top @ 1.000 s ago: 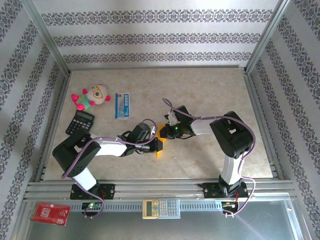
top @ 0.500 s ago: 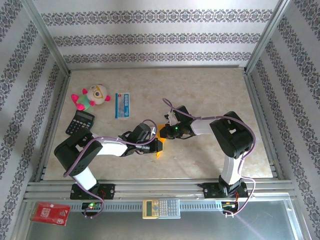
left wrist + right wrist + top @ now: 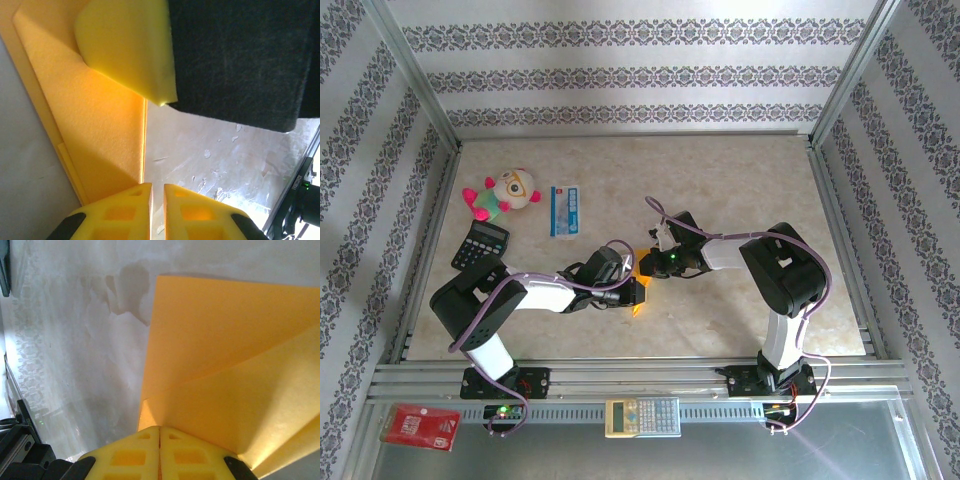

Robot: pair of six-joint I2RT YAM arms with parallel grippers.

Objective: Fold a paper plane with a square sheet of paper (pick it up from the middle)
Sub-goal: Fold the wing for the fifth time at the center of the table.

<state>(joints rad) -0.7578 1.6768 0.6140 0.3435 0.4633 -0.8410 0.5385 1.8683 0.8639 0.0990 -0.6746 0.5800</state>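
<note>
Found the right hand point(image 3: 159, 429) clamped on the folded square sheet of paper point(image 3: 225, 350), spread beyond its tips. Found the left hand point(image 3: 158, 186) narrow, paper just beside; grip impossible to tell. Farther out, saw marbled worktop point(image 3: 720, 180), patterned walls point(image 3: 640, 75).

Orange-yellow square sheet of paper point(image 3: 235, 355), partly folded into overlapping creased flaps, at mid-table point(image 3: 740, 180).

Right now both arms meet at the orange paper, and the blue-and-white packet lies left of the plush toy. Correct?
No. In the top external view the blue-and-white packet lies right of the plush toy. Both arms do meet at the orange paper.
</note>
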